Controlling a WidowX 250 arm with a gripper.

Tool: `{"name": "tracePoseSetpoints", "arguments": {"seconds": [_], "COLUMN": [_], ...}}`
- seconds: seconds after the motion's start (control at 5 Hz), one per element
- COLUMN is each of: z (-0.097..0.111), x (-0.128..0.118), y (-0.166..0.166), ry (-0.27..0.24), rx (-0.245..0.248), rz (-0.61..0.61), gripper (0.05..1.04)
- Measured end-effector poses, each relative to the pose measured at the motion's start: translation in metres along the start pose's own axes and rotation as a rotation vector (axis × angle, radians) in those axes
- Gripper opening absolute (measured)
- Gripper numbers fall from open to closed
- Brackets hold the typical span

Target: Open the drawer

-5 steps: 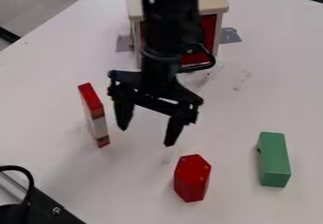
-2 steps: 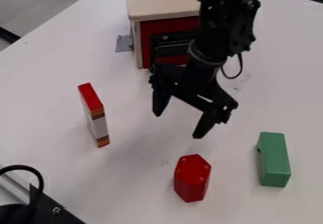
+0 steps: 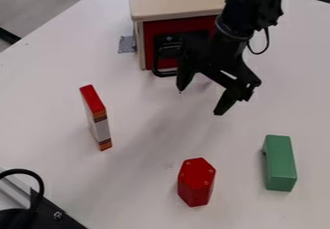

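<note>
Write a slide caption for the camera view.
Black two-finger gripper, open, beside the black metal-look handle of a closed red drawer in a pale wooden cabinet.

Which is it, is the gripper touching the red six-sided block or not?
Apart. The camera view shows white tabletop between the gripper and the red block.

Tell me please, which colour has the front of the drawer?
The drawer front is red, seen best in the camera view.

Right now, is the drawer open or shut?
Shut, it seems: the red drawer front sits about level with the pale cabinet's front edge, and only its black handle sticks out.
</note>
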State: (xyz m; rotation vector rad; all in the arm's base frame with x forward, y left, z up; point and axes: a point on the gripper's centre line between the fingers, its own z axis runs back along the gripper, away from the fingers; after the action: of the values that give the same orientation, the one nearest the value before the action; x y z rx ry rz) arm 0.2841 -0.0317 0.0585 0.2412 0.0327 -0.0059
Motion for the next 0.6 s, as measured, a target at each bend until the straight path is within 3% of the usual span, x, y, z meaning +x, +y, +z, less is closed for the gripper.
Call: {"name": "tracePoseSetpoints", "arguments": {"seconds": [0.6], "z": [-0.035], "x": [0.035], "y": [0.023], "ry": [-0.014], "rx": [0.004], "rz": [-0.106], "gripper": [1.001]}}
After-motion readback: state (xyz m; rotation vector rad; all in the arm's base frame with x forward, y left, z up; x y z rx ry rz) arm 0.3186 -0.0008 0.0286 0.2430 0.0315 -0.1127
